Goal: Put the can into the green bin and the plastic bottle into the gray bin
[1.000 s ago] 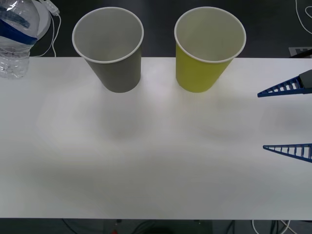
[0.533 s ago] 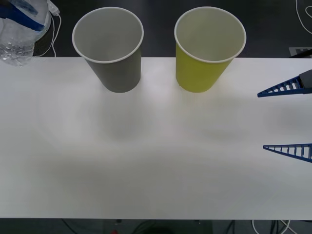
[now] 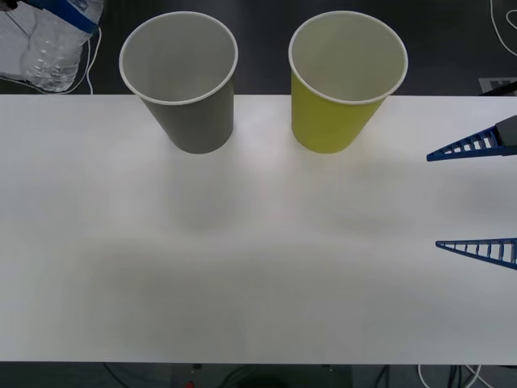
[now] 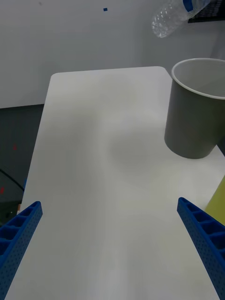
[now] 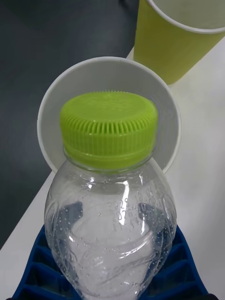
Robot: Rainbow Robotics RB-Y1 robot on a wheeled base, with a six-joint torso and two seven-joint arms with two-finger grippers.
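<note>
The clear plastic bottle (image 3: 50,50) with a lime-green cap (image 5: 108,129) hangs in the air at the far left, past the table's back edge. My left gripper (image 3: 71,14) is shut on its body. The gray bin (image 3: 179,81) stands upright at the back of the table, just right of the bottle. In the left wrist view the gray bin's pale mouth (image 5: 161,101) lies behind the cap. Further right stands the green bin (image 3: 347,81). At the right edge, my right gripper (image 3: 475,198) is open and holds nothing. The can is out of view.
The white table (image 3: 258,259) spreads wide and bare in front of both bins. White cables (image 3: 87,56) lie on the dark floor behind its back left corner, and another cable (image 3: 502,24) is at the back right.
My left gripper has carried the plastic bottle up and to the right, closer to the gray bin. The right gripper and both bins have not moved.
</note>
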